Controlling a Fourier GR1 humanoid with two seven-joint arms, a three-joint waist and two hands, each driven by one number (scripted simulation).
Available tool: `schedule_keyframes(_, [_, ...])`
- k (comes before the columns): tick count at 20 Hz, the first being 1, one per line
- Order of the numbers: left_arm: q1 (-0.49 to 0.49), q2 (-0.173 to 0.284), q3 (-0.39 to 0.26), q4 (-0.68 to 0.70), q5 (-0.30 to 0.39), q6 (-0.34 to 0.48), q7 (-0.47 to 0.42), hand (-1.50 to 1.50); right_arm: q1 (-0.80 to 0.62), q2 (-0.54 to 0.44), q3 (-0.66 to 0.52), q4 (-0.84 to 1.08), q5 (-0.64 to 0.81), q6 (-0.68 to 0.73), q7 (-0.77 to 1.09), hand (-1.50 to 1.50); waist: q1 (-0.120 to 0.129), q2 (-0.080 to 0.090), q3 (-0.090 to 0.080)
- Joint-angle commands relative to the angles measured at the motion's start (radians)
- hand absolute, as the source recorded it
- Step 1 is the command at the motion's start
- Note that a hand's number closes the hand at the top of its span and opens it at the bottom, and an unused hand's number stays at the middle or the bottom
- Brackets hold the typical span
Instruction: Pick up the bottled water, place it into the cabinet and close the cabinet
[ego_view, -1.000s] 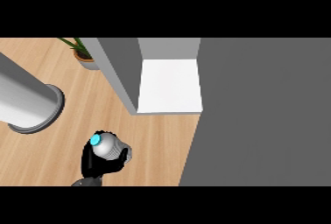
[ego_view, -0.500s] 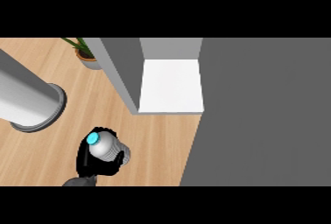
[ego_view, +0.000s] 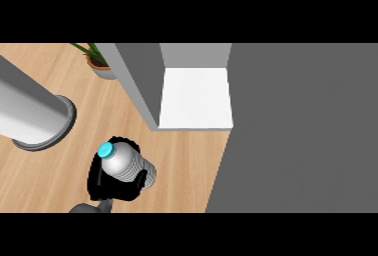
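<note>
Fingers of the black hand (ego_view: 103, 181) curl round the clear ribbed plastic water bottle w/ turquoise cap (ego_view: 124, 165), which sits low-left over the light wooden counter (ego_view: 52, 170). Which hand it is can't be told. Risk: bottle is well left of the grey cabinet's white shelf (ego_view: 196, 98), so swinging across could clip the grey cabinet side wall (ego_view: 140, 85). Bottle tilts, cap pointing up-left.

Illumination is even and diffuse; no single source can be identified. The bench (ego_view: 52, 175) reads bright and uniform, without glare. The cabinet (ego_view: 196, 100) interior shelf is the brightest area, close to white. The open cabinet door (ego_view: 303, 130) appears as flat mid-grey, without gradient. Cast shadows are faint. A soft highlight sits on the bottled water (ego_view: 124, 165). Edges show slight softness throughout.
</note>
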Motion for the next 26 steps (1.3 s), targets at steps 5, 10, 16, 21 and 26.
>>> schedule_keyframes(5, [-0.1,-0.086,-0.042,-0.099,-0.112,0.168,0.127,1.5,0.046,-0.03,0.007,-0.113,0.064,0.005,0.034,-1.5,-0.005,0.002,0.0])
schedule_keyframes(10, [-0.084,-0.09,-0.071,-0.255,-0.161,0.241,0.228,1.5,-0.052,0.058,0.057,-0.056,0.112,-0.025,0.098,-1.5,0.003,0.001,-0.001])
schedule_keyframes(16, [-0.301,-0.198,-0.059,-0.074,-0.237,0.326,0.246,1.5,-0.005,-0.023,-0.026,-0.107,0.021,0.01,0.044,-1.5,-0.011,0.004,0.0])
schedule_keyframes(21, [-0.402,-0.196,0.048,-0.012,-0.25,0.321,0.287,1.5,0.053,-0.023,0.04,-0.114,0.07,-0.008,0.015,-1.5,-0.01,0.002,-0.001])
schedule_keyframes(26, [-0.496,-0.2,0.06,0.046,-0.295,0.365,0.345,1.5,0.072,-0.064,-0.047,-0.125,-0.017,0.027,-0.011,-1.5,-0.009,0.003,0.0])
